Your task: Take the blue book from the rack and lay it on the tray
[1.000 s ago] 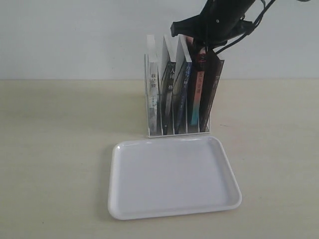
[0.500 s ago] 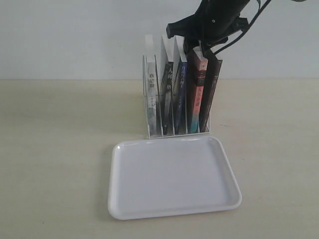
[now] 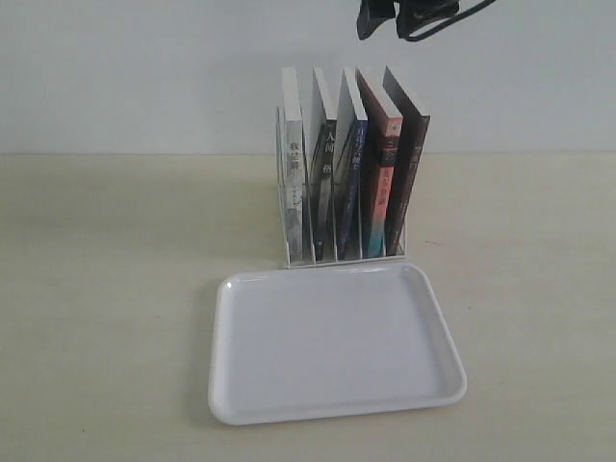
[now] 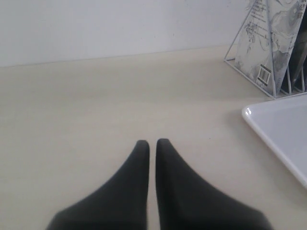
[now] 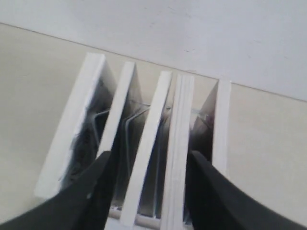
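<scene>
**Above the rack (image 3: 327,261), jaws wide, nothing gripped yet**

Ahead of the rack the tray (image 3: 337,361) sits with nothing on it. The blue book (image 3: 351,183) stands upright in the middle slot, neighbours close either side. My right gripper (image 5: 149,158) seems to span it and the pink-red-spined book (image 3: 378,183) together. Best, I judge: shift onto the blue one alone, descend straight, pinch its top edge.

Pose: right gripper high over the book tops, fingers apart, pointing down. My left gripper (image 4: 149,143) is low over the table (image 4: 72,96), fingers together, empty.
</scene>
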Controlling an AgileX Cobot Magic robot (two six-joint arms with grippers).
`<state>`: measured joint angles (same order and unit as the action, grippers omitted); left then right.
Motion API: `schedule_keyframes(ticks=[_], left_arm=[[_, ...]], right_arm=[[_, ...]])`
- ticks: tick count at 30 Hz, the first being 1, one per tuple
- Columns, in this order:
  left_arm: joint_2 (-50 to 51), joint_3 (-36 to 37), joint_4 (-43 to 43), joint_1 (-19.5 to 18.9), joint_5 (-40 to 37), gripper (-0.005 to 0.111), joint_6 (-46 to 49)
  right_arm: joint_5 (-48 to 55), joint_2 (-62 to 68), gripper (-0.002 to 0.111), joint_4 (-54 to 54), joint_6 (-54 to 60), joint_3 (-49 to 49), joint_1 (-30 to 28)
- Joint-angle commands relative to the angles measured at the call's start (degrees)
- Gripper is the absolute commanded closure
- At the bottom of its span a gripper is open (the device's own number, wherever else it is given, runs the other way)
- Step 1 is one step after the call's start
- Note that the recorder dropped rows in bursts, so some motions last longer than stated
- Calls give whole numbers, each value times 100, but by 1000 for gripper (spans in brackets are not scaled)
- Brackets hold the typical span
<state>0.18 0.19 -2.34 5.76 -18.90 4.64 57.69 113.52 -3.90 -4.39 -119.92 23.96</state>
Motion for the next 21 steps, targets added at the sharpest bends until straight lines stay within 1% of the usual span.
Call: schedule_keyframes(ticks=[1,5,8,11,14,21], left_arm=[[-18,-19,5,2,88,102,-39],[-18,-19,5,2,88,102,-39],[-18,-19,5,2,88,102,-39],[-18,-19,5,2,88,102,-39],[-18,-19,5,2,88,102,-39],[-18,-19,5,2,88,102,-39]], right_arm=[[167,-19,63,-687,254,-1,72],[18,-19,63,-678,254,-1,361],[-177,-8,63,-469,202,-1,633],[-364,64,63,-138,-58,-1,761],[-314,217,63,-34,-331,-1,738],[-388,662,63,208,-435,-1,685]])
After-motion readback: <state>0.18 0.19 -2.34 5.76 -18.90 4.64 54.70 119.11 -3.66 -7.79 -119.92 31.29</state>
